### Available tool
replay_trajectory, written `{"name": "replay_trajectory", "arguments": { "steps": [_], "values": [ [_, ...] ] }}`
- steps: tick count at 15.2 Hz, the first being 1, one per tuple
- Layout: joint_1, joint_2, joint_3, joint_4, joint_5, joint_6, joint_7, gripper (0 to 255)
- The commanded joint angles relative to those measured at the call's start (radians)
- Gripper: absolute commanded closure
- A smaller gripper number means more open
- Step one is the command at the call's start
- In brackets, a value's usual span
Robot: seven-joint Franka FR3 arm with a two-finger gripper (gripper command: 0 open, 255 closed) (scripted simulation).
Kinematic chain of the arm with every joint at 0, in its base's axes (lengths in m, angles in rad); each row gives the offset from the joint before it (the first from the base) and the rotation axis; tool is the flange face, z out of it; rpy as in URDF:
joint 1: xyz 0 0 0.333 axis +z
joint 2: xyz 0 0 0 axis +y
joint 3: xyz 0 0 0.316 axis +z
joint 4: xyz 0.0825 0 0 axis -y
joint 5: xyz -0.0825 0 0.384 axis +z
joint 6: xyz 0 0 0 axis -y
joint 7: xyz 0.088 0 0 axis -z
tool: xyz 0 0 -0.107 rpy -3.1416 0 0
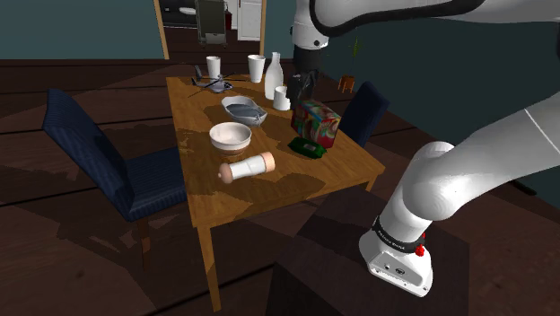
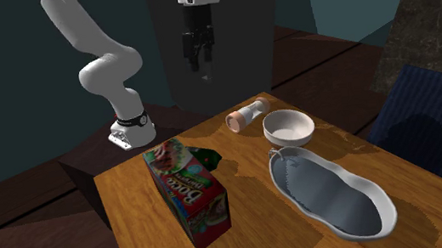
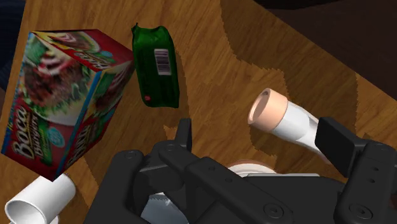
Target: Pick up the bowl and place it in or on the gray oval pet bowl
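Bowl [image 2: 288, 127]: round, pale, upright on table [image 2: 135, 214], just beside gray oval pet bowl [image 2: 331, 190]. Gripper [image 2: 199, 61]: fingers apart, empty, high above table, well apart from pet bowl. Bowl probably rigid, light, smooth, chip-prone. Best hold: pinch rim wall, one finger inside.

Wooden table [image 1: 269, 193], seen beneath the raised gripper [image 2: 199, 61]. Lying directly on it:
- A pale bowl [image 1: 231, 136] sits roughly below the gripper.
- A gray oval pet bowl [image 2: 330, 192] sits just beside that bowl.
- A white bottle [image 3: 286, 118] with a tan end lies on its side, close below one finger.
- A red printed box [image 3: 63, 102] stands off toward the other finger.
- A green packet [image 3: 156, 67] lies flat just beside the box.
- White cups [image 1: 257, 68] and a tall white flask [image 1: 273, 76] stand at the table's end, well apart from the gripper.
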Motion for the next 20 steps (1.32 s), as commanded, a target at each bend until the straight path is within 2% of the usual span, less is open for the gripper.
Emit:
{"name": "replay_trajectory", "arguments": {
  "steps": [1,11,20],
  "values": [
    [0.006,0.062,0.020,0.012,0.001,0.051,0.025,0],
    [0.025,0.422,0.102,0.179,-0.050,0.233,0.147,0],
    [0.065,0.768,0.136,0.443,-0.150,0.294,0.258,0]
  ]
}}
